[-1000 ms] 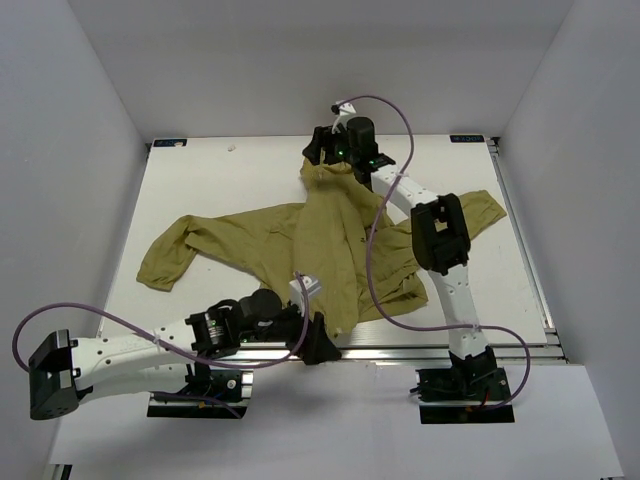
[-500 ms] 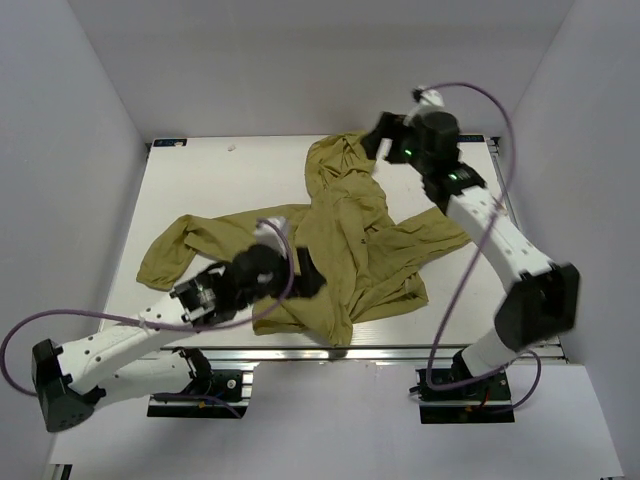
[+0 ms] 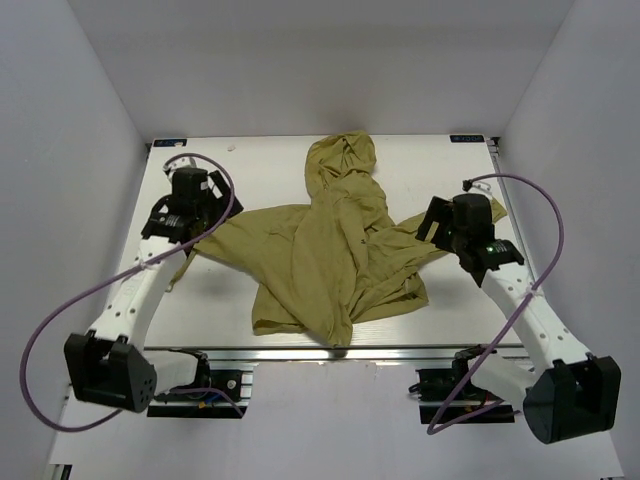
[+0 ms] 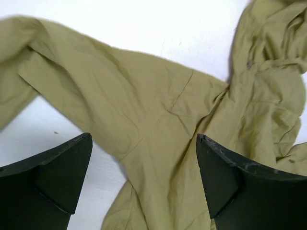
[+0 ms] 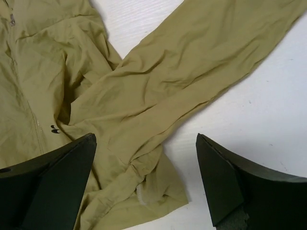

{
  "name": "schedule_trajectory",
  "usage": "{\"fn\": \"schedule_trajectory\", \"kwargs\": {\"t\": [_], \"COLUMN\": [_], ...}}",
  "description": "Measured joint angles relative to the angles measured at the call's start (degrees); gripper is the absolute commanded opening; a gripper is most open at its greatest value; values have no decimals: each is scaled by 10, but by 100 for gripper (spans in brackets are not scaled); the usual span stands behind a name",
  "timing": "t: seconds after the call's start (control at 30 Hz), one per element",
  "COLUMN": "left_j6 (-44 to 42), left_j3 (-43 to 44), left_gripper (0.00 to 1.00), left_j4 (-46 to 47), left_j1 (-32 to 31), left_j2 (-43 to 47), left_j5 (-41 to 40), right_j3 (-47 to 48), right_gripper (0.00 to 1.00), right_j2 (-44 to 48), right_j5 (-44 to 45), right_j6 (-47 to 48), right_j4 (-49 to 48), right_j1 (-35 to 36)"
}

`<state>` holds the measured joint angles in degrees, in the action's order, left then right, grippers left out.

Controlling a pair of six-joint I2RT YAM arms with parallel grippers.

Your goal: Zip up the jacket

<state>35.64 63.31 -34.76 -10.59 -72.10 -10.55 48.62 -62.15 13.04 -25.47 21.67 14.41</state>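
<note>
1. Jacket [image 3: 330, 250] lies crumpled mid-surface [image 3: 250, 165], hem folded at the near edge. Front closure is illegible from above.
2. Left gripper [image 4: 144, 139]: jaws wide apart, holding nothing, over the left-side sleeve [image 4: 96, 86]. The cuff is hidden under the arm in the top view.
3. Right gripper [image 5: 145, 138]: spread wide, empty, over the right-side sleeve [image 5: 192, 72].
4. Zipper [image 5: 33, 122]: faint light line, cut off at the frame edge.
5. Hood [image 3: 342, 155] is bunched at the far edge.

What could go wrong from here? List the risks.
1. The jacket lies twisted and folded over itself, so its zipper may be partly buried.
2. The left claw and right claw hover open over sleeves; closing there would likely grab sleeve fabric, not the zipper.
</note>
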Motion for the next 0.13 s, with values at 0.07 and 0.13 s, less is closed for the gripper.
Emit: {"fn": "schedule_trajectory", "kwargs": {"t": [0.07, 0.13], "left_j6": [-8, -14], "left_j3": [-5, -15], "left_gripper": [98, 98], "left_j4": [5, 12], "left_j1": [0, 0], "left_j2": [31, 69], "left_j5": [-12, -25], "right_j3": [-9, -17], "right_gripper": [90, 89], "right_j2": [20, 40], "right_j5": [6, 13], "right_j6": [2, 2], "right_j4": [1, -2], "right_j1": [0, 0]}}
